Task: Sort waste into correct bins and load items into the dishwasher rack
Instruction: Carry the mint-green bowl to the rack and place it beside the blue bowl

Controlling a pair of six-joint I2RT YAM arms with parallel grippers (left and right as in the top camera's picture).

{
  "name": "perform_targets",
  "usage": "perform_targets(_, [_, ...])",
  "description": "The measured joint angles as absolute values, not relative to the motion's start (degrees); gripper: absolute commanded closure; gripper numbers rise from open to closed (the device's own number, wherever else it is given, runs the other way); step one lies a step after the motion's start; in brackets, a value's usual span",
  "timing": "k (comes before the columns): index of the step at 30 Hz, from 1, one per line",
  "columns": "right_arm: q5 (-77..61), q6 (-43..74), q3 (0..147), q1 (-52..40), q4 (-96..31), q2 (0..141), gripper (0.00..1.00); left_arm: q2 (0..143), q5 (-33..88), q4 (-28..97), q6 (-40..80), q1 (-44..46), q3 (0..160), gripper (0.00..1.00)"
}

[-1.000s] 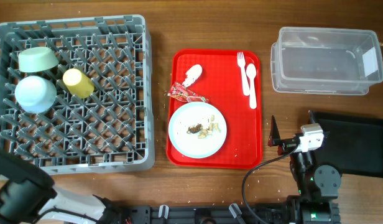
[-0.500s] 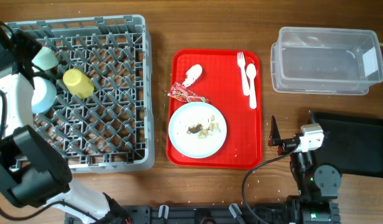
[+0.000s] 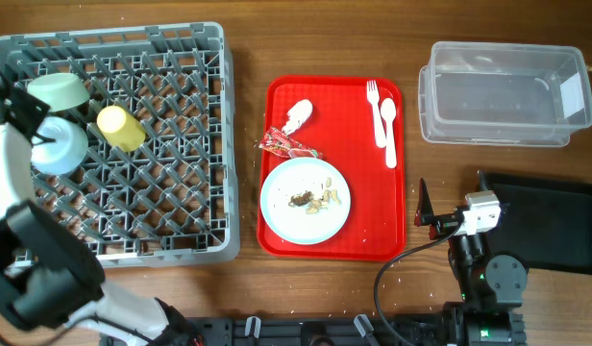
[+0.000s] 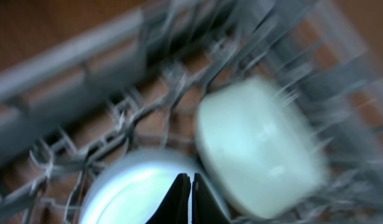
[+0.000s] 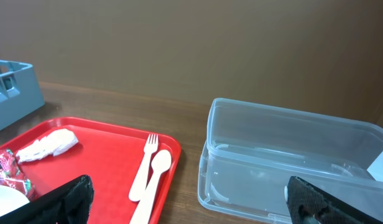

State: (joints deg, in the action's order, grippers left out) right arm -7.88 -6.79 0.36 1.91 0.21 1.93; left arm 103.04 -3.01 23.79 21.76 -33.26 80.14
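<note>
The grey dishwasher rack (image 3: 161, 192) holds the pale green bowl (image 3: 58, 92), the mint bowl (image 3: 58, 146) and the yellow cup (image 3: 120, 128) at its far left. My left gripper (image 3: 34, 130) hovers at the rack's left edge. In the blurred left wrist view its jaws (image 4: 190, 186) are shut and empty just above the mint bowl (image 4: 129, 196), with the pale green bowl to the right. The white plate (image 3: 305, 199) with food scraps (image 3: 315, 199), napkin (image 3: 297, 115), red wrapper (image 3: 284, 145), fork (image 3: 375, 111) and spoon (image 3: 389, 130) lie on the red tray (image 3: 277, 231). My right gripper (image 3: 452, 187) is open and empty.
The clear tub (image 3: 503, 91) stands at the back right, and also shows in the right wrist view (image 5: 291, 155). The black tray (image 3: 555, 221) lies at the right, beside the right arm's base. Bare wood lies between rack, red tray and tub.
My left arm swung up from the lower left over the rack's left side, reached over the pale green bowl, then drew back a little toward the mint bowl. The right arm and the dishes have not moved.
</note>
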Motion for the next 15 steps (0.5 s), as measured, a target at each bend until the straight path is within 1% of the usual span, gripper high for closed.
perform_targets(3, [-7.88, -6.81, 0.36, 1.91, 0.21, 1.93, 0.0, 95.48, 5.15, 13.58, 22.39, -31.83, 80.6, 0.96])
perform_targets(5, [-7.88, -6.79, 0.36, 1.91, 0.21, 1.93, 0.0, 94.56, 7.27, 10.28, 22.15, -30.04, 80.95, 0.96])
perform_targets(9, [-7.88, -6.81, 0.36, 1.91, 0.21, 1.93, 0.0, 101.14, 9.04, 6.07, 18.68, -26.72, 81.01, 0.96])
perform_targets(13, [-7.88, -6.81, 0.36, 1.91, 0.21, 1.91, 0.0, 111.2, 6.37, 5.54, 16.8, -26.79, 80.82, 0.96])
perform_targets(15, [-7.88, -6.81, 0.36, 1.91, 0.21, 1.93, 0.0, 113.49, 5.43, 5.45, 16.58, -27.27, 80.51, 0.96])
